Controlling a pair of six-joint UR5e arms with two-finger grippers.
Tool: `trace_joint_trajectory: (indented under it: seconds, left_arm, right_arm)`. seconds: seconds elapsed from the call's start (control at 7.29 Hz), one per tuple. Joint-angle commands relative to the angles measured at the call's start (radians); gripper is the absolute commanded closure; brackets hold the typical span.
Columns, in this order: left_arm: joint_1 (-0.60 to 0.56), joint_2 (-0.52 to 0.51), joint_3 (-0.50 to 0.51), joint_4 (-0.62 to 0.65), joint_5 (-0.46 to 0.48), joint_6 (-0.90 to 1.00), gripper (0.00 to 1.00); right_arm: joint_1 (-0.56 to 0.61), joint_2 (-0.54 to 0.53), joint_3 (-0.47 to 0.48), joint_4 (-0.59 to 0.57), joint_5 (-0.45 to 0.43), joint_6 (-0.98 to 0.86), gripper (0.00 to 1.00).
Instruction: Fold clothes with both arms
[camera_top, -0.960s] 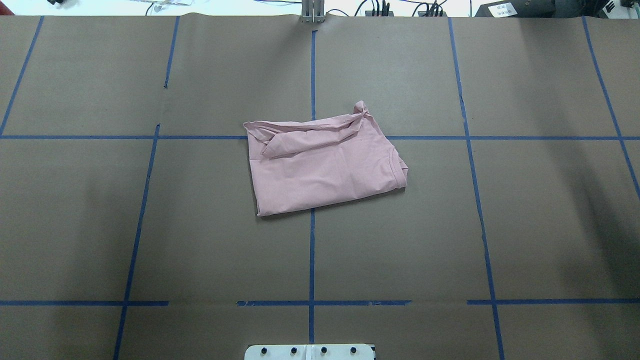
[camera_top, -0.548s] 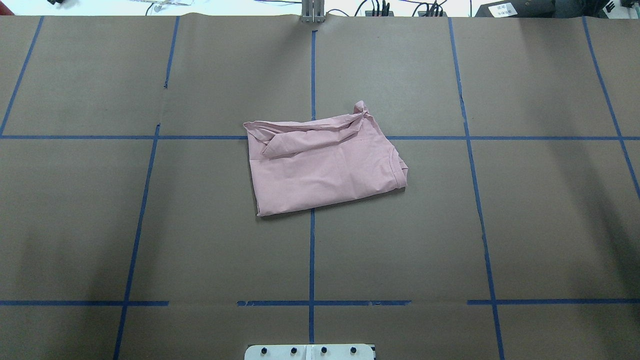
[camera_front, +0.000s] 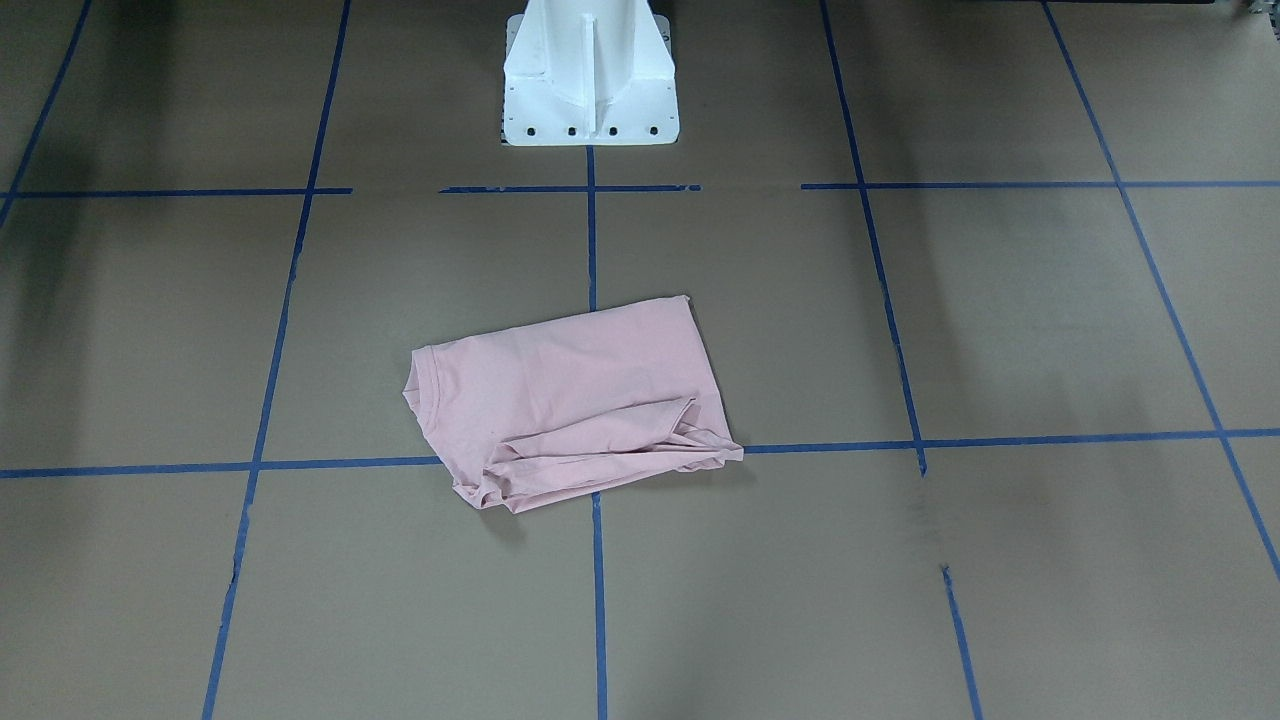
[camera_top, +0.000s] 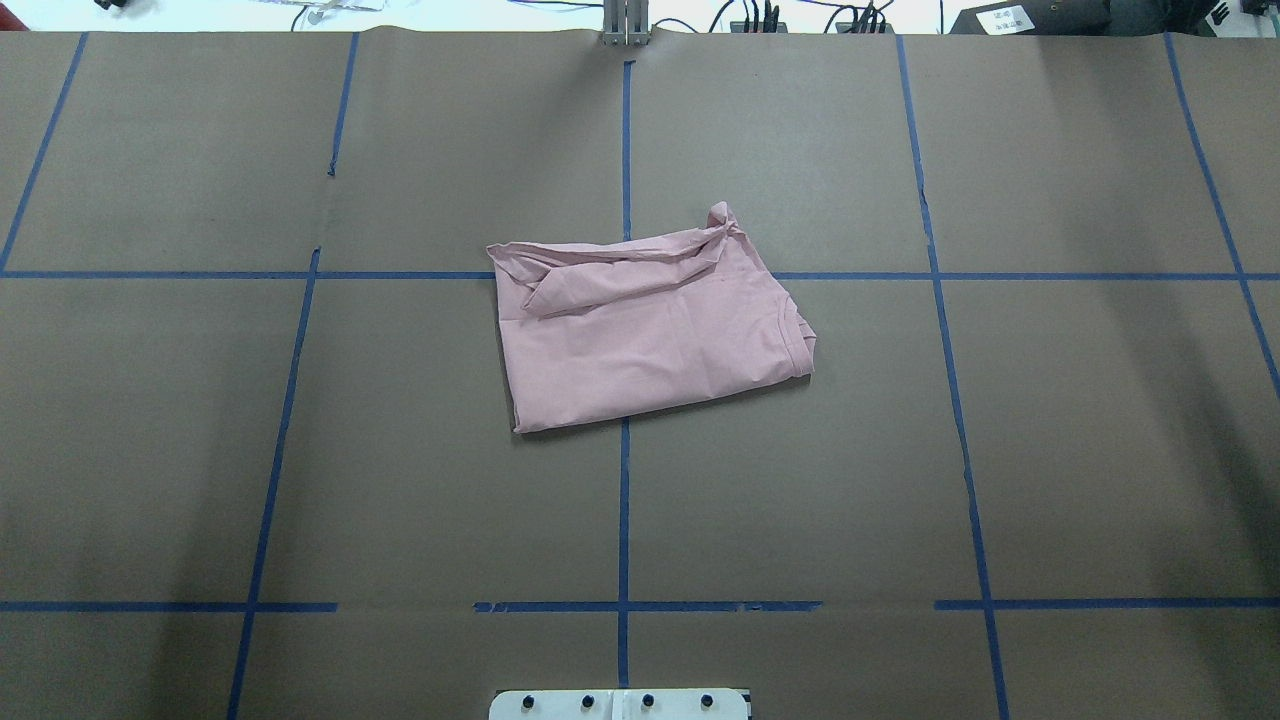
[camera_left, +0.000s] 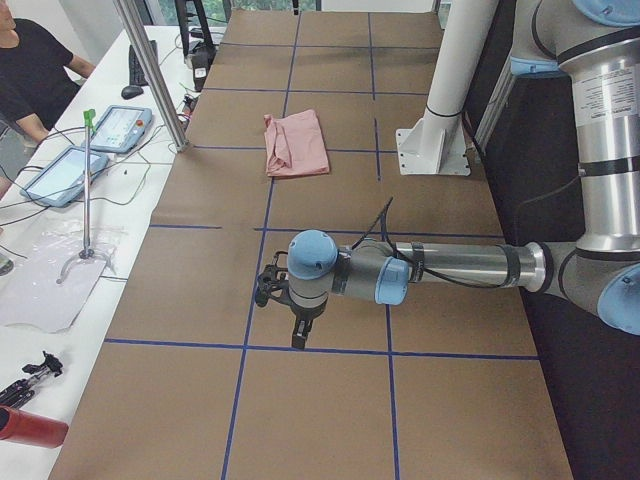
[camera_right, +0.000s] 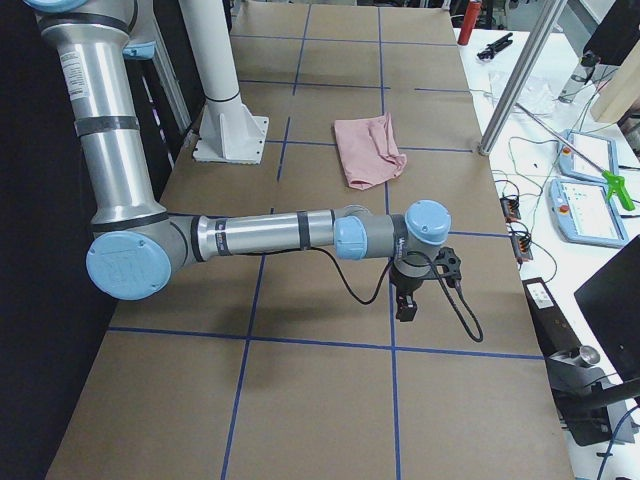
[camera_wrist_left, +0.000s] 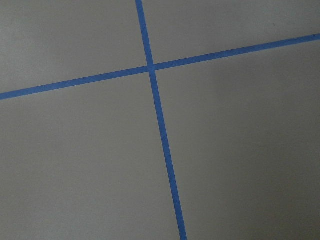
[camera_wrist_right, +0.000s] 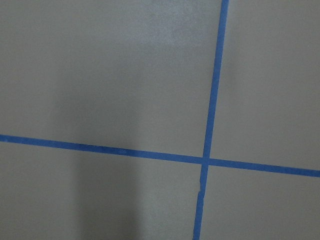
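Pink T-shirt (camera_top: 650, 335): no change from the overhead pictures of a second and half a second ago. Same outline, same creases, same spot. No arm enters the overhead view then or now.

Surface: table covered in brown paper (camera_top: 200, 450), marked into large squares with blue tape (camera_top: 624, 500). White base (camera_front: 588, 80) bolted at the robot's edge of the table. Along the far side runs a white bench with tablets (camera_left: 120, 128), cables and a slanted metal post (camera_left: 150, 70). A person in black (camera_left: 30, 60) sits at its end.

T-shirt lies folded into a rough rectangle at mid-table, over the crossing of the centre tape line and a cross line. Collar (camera_top: 800, 340) sits at its right edge in the overhead view. A bunched, rumpled fold (camera_top: 620, 265) runs along the edge farthest from the robot.

Left arm (camera_left: 450, 265) reaches out level over the table's left end. Left gripper (camera_left: 299, 335) points down, above the paper, just beside a tape line. Right arm (camera_right: 260, 235) does the same at the opposite end; right gripper (camera_right: 406, 305) hangs over the paper near a tape line. Each wrist camera shows only paper and a tape crossing (camera_wrist_left: 151, 68) (camera_wrist_right: 205, 160).

Both grippers show only in the side views, so how far their fingers stand apart I cannot tell. T-shirt lies between the two, well apart from each, touching neither.
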Motion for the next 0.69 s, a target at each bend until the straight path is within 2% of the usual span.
trace_joint_trajectory:
  seconds: [0.0, 0.41, 0.55]
  left_arm:
    - [0.005, -0.046, 0.001, 0.025, 0.006, 0.007, 0.00]
    - [0.011, -0.061, -0.008, 0.033, 0.006, 0.011, 0.00]
    - [0.014, -0.098, 0.015, 0.043, 0.009, 0.006, 0.00]
  right_arm:
    - [-0.014, 0.008, 0.003, 0.006, -0.016, 0.001, 0.00]
    - [-0.024, 0.010, 0.005, 0.008, -0.004, 0.003, 0.00]
    - [-0.025, 0.011, 0.005, 0.008, -0.007, 0.004, 0.00]
